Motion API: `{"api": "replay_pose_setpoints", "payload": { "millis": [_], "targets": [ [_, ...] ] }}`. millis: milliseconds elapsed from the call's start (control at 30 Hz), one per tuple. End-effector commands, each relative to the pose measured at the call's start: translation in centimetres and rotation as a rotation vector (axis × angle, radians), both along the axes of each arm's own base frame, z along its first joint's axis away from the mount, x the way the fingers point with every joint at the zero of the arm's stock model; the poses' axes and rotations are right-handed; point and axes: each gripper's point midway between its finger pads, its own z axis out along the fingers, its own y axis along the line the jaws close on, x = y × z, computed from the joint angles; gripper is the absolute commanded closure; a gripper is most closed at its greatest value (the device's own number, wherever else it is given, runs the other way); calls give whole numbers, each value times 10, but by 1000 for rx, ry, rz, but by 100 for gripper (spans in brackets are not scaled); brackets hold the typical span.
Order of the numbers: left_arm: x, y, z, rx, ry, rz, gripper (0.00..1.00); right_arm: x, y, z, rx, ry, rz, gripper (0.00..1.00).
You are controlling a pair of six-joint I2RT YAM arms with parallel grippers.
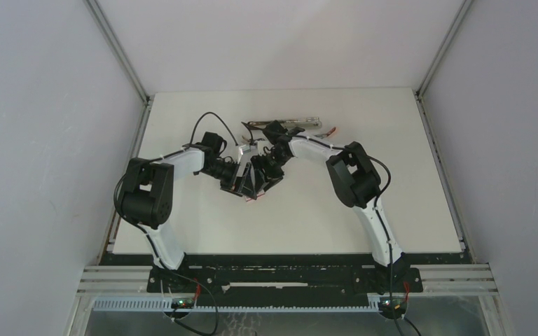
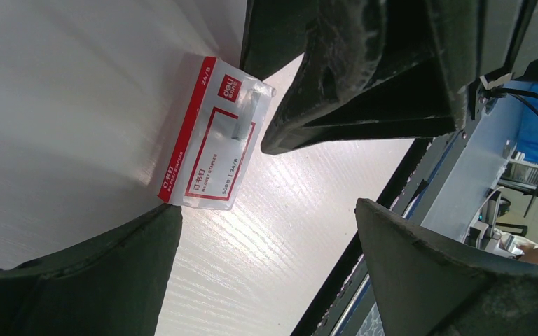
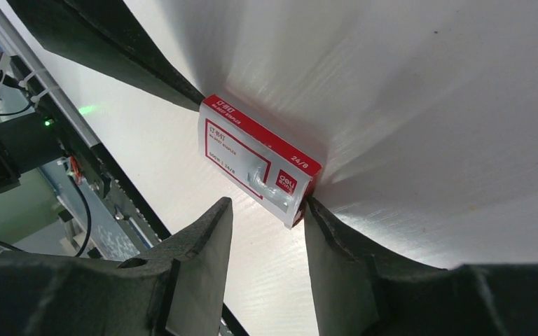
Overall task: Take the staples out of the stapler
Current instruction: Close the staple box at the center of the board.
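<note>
The left arm (image 1: 155,183) reached in toward the middle of the white worktop (image 1: 322,224). The left jaws (image 2: 266,210) stood wide, with bare worktop showing between their fingers. Just beyond their tips a red-and-white staple box (image 2: 207,147) lay flat on the worktop. In the right wrist view one left finger (image 3: 105,42) met the box's far end.

On the box's top face, near the logo end, lay the staples (image 2: 242,120). They were a short grey strip, beyond the left jaws' tips and just ahead of the right jaws' tips.

The right jaws (image 3: 266,204) faced the box from the opposite side. They stood narrowly apart, with lit worktop showing between the fingers. The box's logo corner sat at the mouth of that gap and touched the right-hand finger (image 3: 350,266). The other finger (image 3: 189,245) stood apart from the box's long side.

Behind the right jaws, toward the far edge of the worktop, lay the stapler (image 1: 284,124). It was stretched out long with a bright metal rail showing. The right arm (image 1: 354,175) hid part of it, and it was well apart from both sets of tips.
</note>
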Motion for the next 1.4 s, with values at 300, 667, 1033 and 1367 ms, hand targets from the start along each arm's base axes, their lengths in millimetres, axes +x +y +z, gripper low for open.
{"api": "replay_pose_setpoints", "payload": {
  "millis": [300,667,1033,1367],
  "targets": [
    [33,-6,-4,46,-67,13,0,47,-64,56,-59,-411,11,37],
    [34,-43,8,-12,-89,-35,0,49,-115,86,-86,-697,82,23],
    [59,32,68,-32,-273,73,0,20,-51,65,-124,-797,248,17],
    [39,123,93,15,-362,266,0,0,-9,31,-204,-678,316,15]
  ]
}}
